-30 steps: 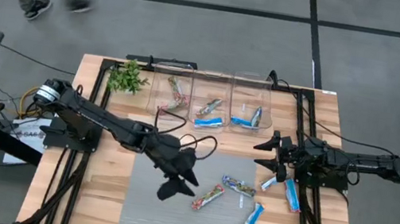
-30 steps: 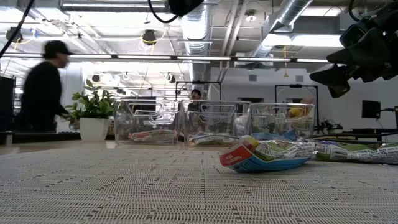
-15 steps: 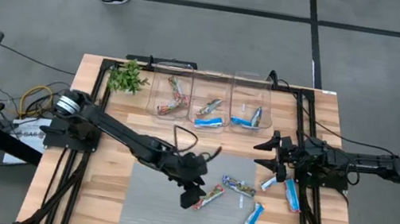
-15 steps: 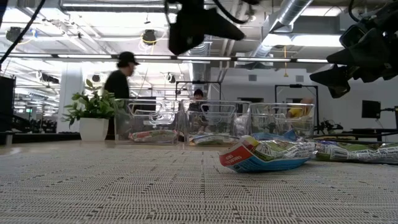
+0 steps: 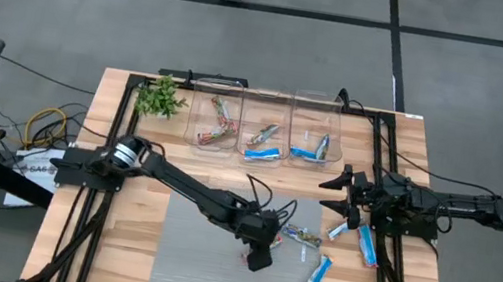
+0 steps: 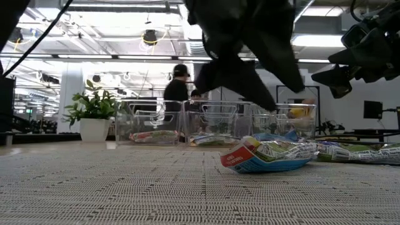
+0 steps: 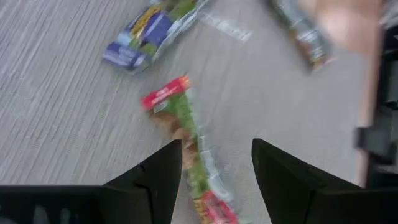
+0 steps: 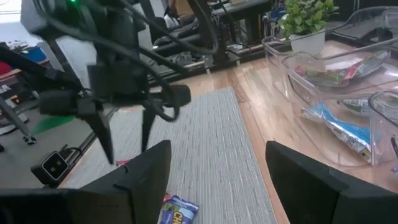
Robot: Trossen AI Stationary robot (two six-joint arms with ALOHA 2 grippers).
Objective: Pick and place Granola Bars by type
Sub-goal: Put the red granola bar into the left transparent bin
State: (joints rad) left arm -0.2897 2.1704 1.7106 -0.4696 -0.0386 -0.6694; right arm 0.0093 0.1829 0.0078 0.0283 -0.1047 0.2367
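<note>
The red-and-green granola bar (image 7: 186,134) is judged light, soft-wrapped and slippery, with a crushable core; grip across its narrow width at mid-length. It is a flat foil packet, red at both ends and green between. It lies flat on the grey mat (image 5: 192,263), near a blue-ended bar (image 7: 149,31). The left gripper (image 7: 214,171) hovers directly above it, fingers spread and empty. The right gripper (image 5: 336,197) waits open, well apart from it, off the mat.
</note>
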